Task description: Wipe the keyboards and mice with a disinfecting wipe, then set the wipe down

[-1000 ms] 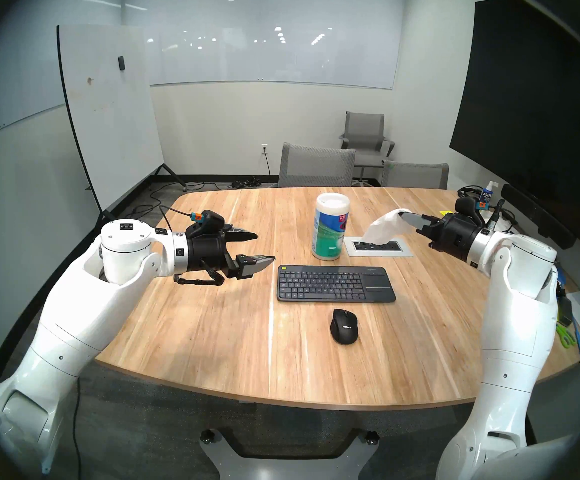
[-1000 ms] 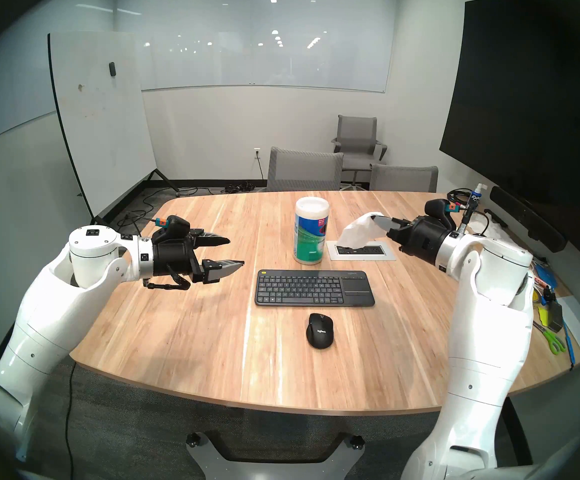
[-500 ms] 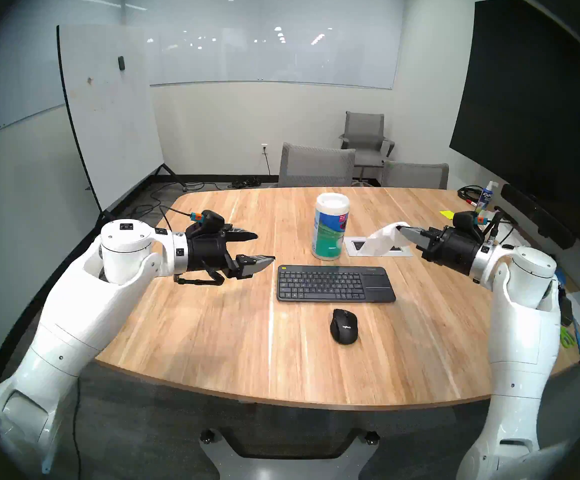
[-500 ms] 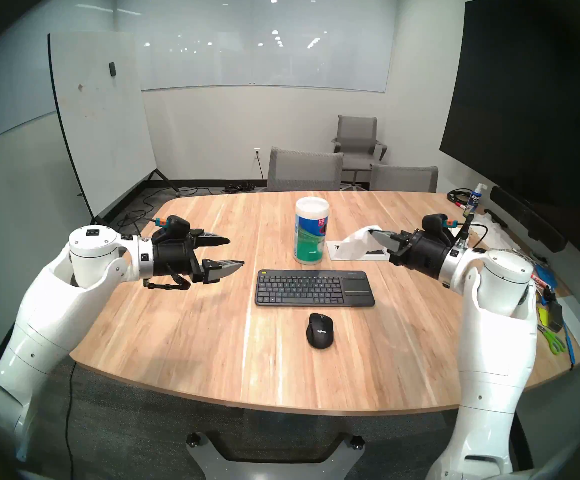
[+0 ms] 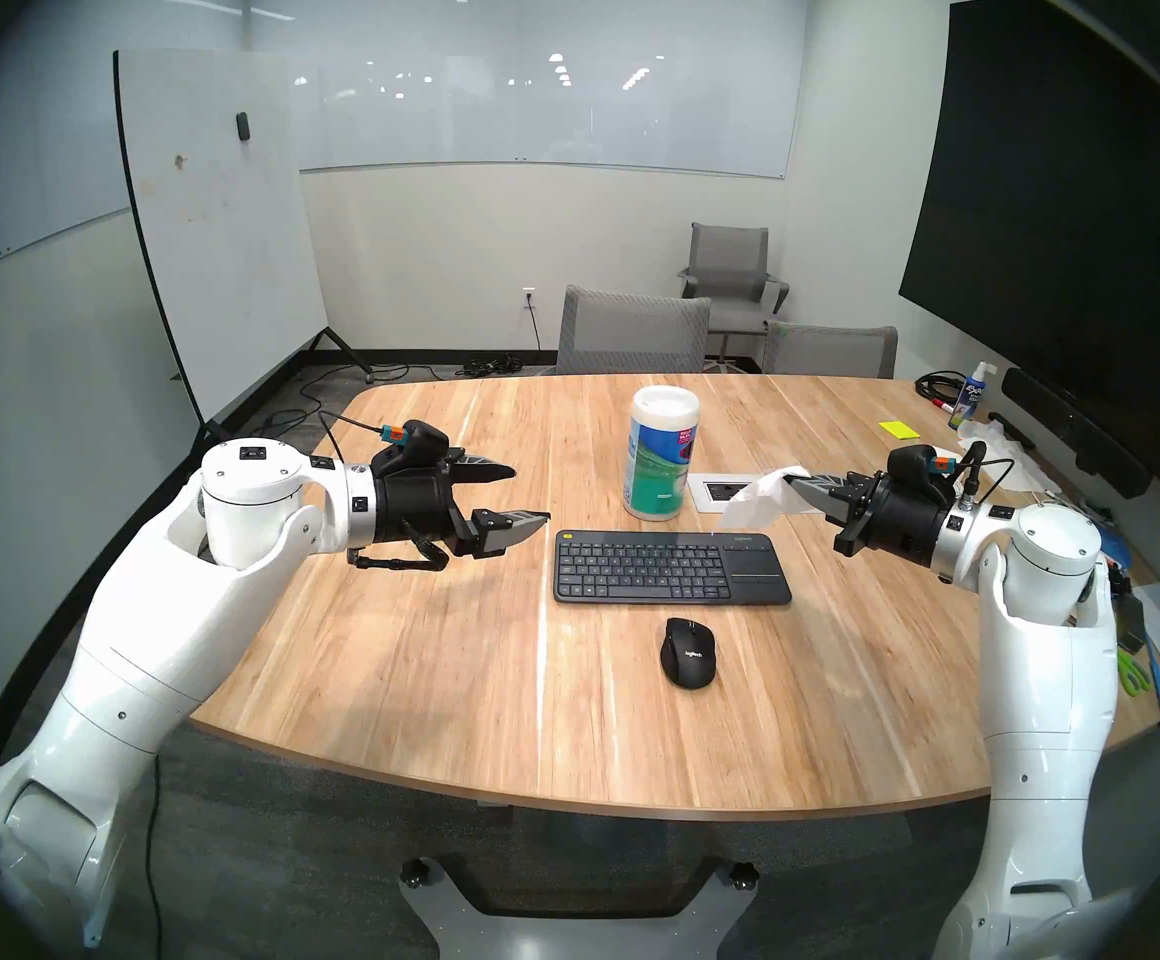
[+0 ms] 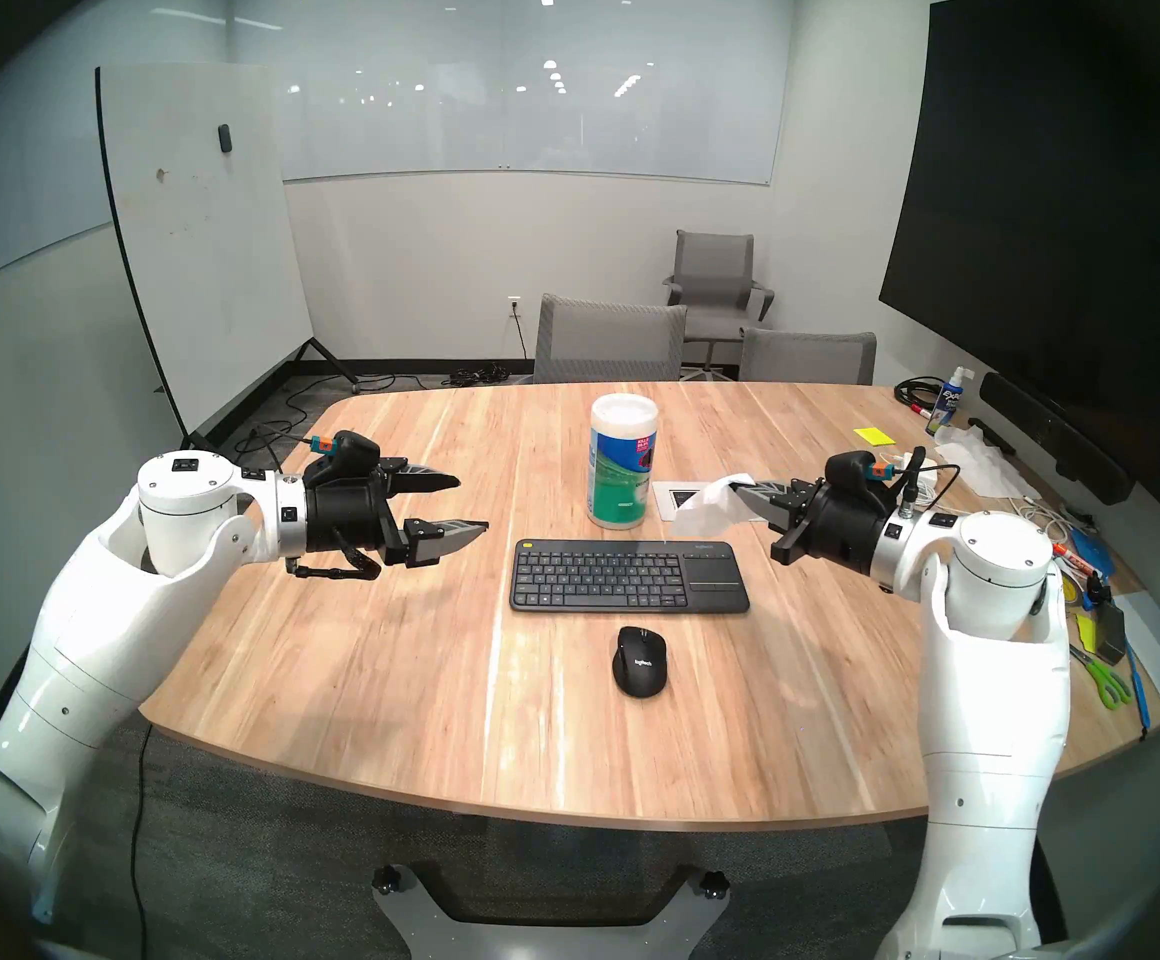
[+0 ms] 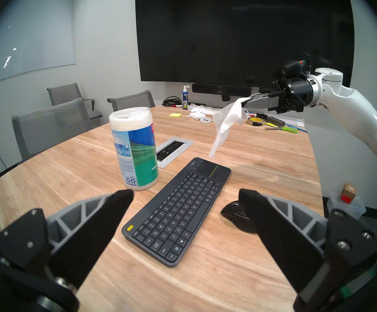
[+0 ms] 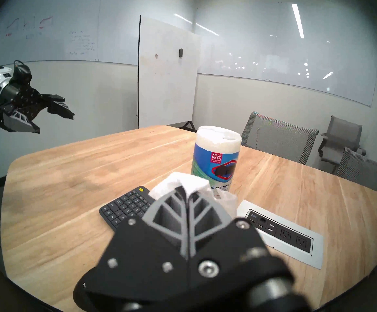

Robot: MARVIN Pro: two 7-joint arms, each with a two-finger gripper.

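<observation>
The right end effector (image 5: 790, 481) is clamped tight on one corner of the wipe (image 5: 757, 501), and the sheet hangs loose in the air above the far right corner of the keyboard (image 5: 671, 566), its tail short of the touchpad and not yet touching it. So the wipe is in hand and no wiping has begun; this looks like the carry toward the first surface. The keyboard lies flat mid-worktop (image 5: 425, 661), the mouse (image 5: 688, 652) just in front of it and apart, the canister (image 5: 660, 453) upright behind it. Next, I'd say, the right arm needs to drop and lay the cloth flat on the keys, because a dangling corner will only flick across them; then press lightly and sweep along the rows, watching that the slim board doesn't slide. The right arm reaches in from the side, pointing nearly level and slightly down toward the centre. The left end effector (image 5: 529, 494) hovers off the keyboard's left end, spread wide, holding nothing.
</observation>
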